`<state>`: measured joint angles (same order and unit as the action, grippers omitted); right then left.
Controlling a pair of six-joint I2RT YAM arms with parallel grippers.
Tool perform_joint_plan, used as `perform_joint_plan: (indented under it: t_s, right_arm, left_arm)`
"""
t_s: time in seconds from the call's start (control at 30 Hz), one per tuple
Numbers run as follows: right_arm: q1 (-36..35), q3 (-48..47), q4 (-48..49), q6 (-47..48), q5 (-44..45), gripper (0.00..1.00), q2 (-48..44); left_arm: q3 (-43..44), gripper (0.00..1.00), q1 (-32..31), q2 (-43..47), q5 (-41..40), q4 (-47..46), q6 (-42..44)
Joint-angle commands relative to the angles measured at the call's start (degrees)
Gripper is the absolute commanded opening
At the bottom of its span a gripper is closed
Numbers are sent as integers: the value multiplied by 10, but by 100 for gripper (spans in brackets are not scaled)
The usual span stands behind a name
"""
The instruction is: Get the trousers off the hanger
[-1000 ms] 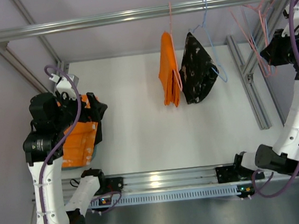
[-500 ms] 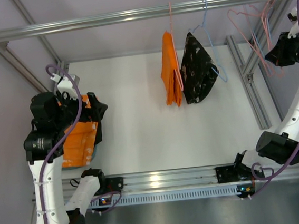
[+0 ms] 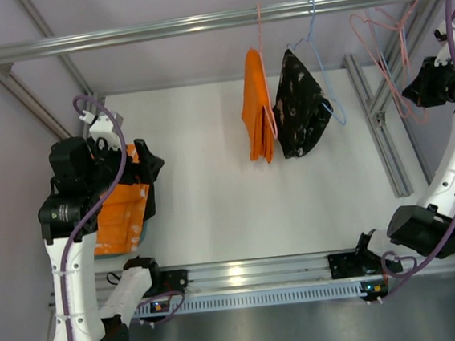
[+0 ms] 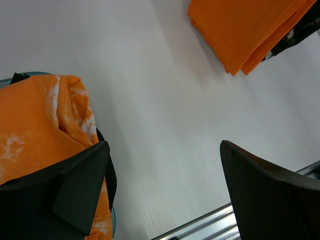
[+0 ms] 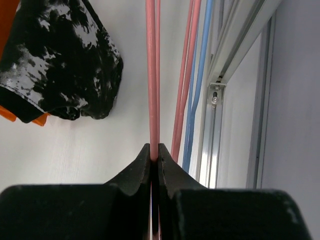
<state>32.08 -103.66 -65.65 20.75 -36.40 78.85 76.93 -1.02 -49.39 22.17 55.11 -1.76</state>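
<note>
R claw [image 5: 154,151] further right, tight on hanger [image 5: 151,75], its length near-far; L claw [image 4: 164,146] wide.

Left arm [image 3: 66,291], right arm [image 3: 453,173]: white links, black joints, purple cables; left gripper [image 4: 170,180] matte black.

The trousers [image 3: 123,221] lie far left, hanger [image 5: 152,75] far right.

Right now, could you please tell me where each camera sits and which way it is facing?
Top external: above and behind the bases, looking down at the table; left arm and right arm show.
Left wrist: on the left arm, facing down at the trousers; the open left gripper shows.
Right wrist: facing along the hanger; the right gripper, shut on it, shows.
Shared: the black speckled garment, in right wrist and top external.
</note>
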Motion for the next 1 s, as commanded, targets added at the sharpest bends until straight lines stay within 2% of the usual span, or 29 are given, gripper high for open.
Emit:
perform_joint_plan:
  t_s: [0.0,0.17,0.37,0.57,0.7,0.97]
  right_arm:
    - [11,-1,38,-22,6,0,-18]
    - [37,-10,74,-47,-94,0,-50]
    - [37,-20,105,-83,-68,0,-38]
    - [35,-53,52,-63,-79,0,16]
    - [26,-83,-32,11,-99,0,52]
    - [13,-45,-59,64,-62,0,53]
  left_arm:
    - [-3,98,2,3,-5,9,5]
    - [-3,98,2,13,-13,9,12]
    - [-2,98,2,13,-10,9,12]
    - [0,98,2,4,-6,9,11]
    - [-3,98,2,2,-6,9,11]
    - [-8,98,2,2,-7,8,7]
